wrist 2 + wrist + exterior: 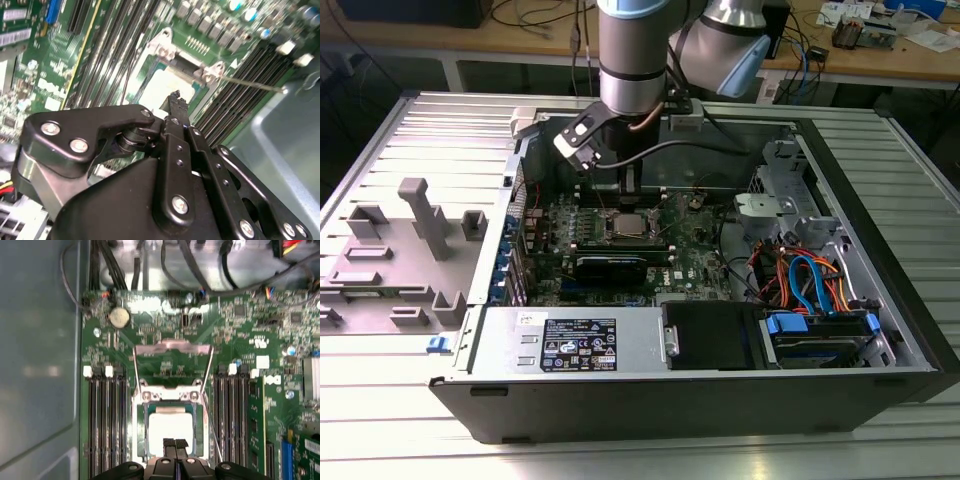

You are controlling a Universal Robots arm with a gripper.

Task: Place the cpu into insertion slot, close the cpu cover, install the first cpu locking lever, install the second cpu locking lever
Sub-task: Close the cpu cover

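Gripper (175, 444) hangs directly over the cpu (169, 422) in the insertion slot (142, 435).

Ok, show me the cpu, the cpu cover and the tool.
cpu (170, 425): first wrist view, middle of its metal top.
cpu cover (172, 346): first wrist view, end bar of open frame.
tool (175, 443): first wrist view, between its fingertips.

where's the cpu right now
The small silvery-grey square cpu sits in the silver-rimmed socket on the green motherboard, between the two banks of long black memory slots in the first wrist view, just beneath the black hand.
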